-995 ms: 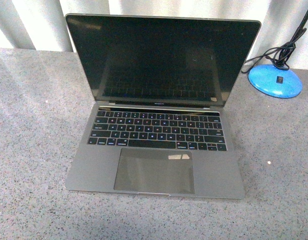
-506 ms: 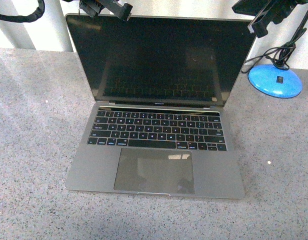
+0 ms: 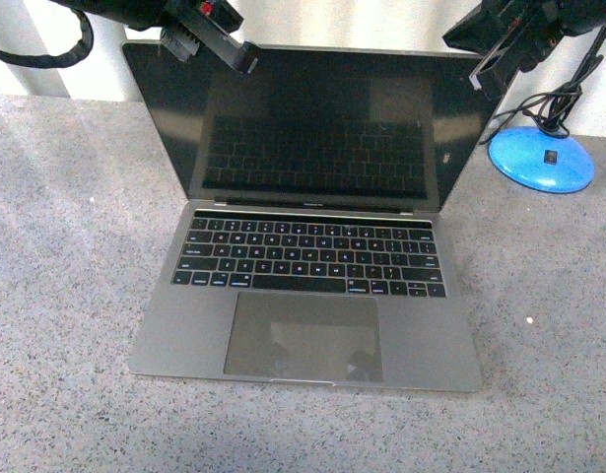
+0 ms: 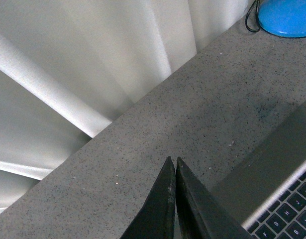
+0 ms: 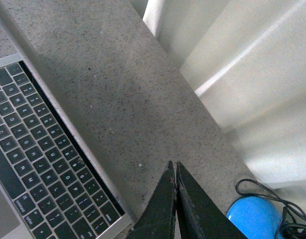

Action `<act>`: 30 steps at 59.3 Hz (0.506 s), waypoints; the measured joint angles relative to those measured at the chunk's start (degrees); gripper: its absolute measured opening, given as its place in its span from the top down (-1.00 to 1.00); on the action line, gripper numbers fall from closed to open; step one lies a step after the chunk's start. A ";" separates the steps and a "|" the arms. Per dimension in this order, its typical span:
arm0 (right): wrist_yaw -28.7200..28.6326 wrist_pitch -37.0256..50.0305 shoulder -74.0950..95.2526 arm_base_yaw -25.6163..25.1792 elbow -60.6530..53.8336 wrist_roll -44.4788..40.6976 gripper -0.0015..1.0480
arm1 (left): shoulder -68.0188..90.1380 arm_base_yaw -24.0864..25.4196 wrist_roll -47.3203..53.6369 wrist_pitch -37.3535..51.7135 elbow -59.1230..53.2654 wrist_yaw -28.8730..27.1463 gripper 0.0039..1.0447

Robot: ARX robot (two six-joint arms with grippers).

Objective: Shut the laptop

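The space-grey laptop (image 3: pixel 184 330) stands open on the grey speckled table, with its black screen (image 3: pixel 312 128) tilted a little forward over the black keys. My left gripper (image 3: pixel 245 57) is shut and empty at the lid's top left corner. My right gripper (image 3: pixel 480 77) is shut and empty at the lid's top right corner. In the left wrist view the shut gripper (image 4: pixel 172 160) points over the table beside the keyboard (image 4: pixel 287 214). In the right wrist view the shut gripper (image 5: pixel 173 164) is beside the keyboard (image 5: pixel 38 149). I cannot tell whether either one touches the lid.
A blue lamp base (image 3: pixel 541 158) with a black cable stands on the table right of the laptop, near my right gripper; it also shows in the right wrist view (image 5: pixel 255 216). A white pleated curtain (image 3: pixel 381 20) hangs behind the table.
Both arms have come down into view at the lid's top corners. The lid has tipped forward toward the keyboard, and its top edge sits lower.
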 joint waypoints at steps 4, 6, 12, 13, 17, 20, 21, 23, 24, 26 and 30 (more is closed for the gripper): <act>0.48 0.90 -1.09 0.22 -2.43 0.63 0.98 | -1.07 0.04 0.09 -0.35 -1.75 0.42 0.94; 0.55 1.36 -1.70 0.31 -3.58 0.70 0.98 | -1.64 0.04 0.09 -0.46 -2.64 0.48 0.94; 1.11 2.64 -3.15 0.59 -6.56 1.16 0.98 | -3.21 0.04 0.07 -0.44 -5.22 0.63 0.94; 1.18 2.93 -3.43 0.68 -7.21 1.36 0.98 | -3.50 0.04 0.07 -0.44 -5.77 0.68 0.94; 1.51 3.87 -4.24 1.03 -9.18 2.23 0.98 | -4.48 0.04 -0.07 -0.15 -7.58 0.72 0.94; 1.79 4.59 -4.96 1.40 -10.95 3.04 0.98 | -5.20 0.09 -0.31 0.37 -9.20 0.61 0.94; 1.86 4.90 -5.31 1.57 -11.69 3.30 0.98 | -5.31 0.09 -0.42 0.52 -9.53 0.61 0.94; 1.84 5.40 -5.79 1.90 -12.87 3.76 0.98 | -5.68 0.13 -0.61 0.96 -10.54 0.63 0.94; 1.81 5.55 -5.97 1.99 -13.27 3.91 0.98 | -5.95 0.13 -0.94 1.27 -11.23 0.63 0.94; 1.77 5.99 -6.45 2.34 -14.38 4.26 0.98 | -6.23 0.13 -1.36 1.75 -12.26 0.66 0.94; 1.73 6.99 -7.17 3.06 -16.48 5.16 0.98 | -6.82 0.13 -2.32 3.02 -14.32 0.61 0.94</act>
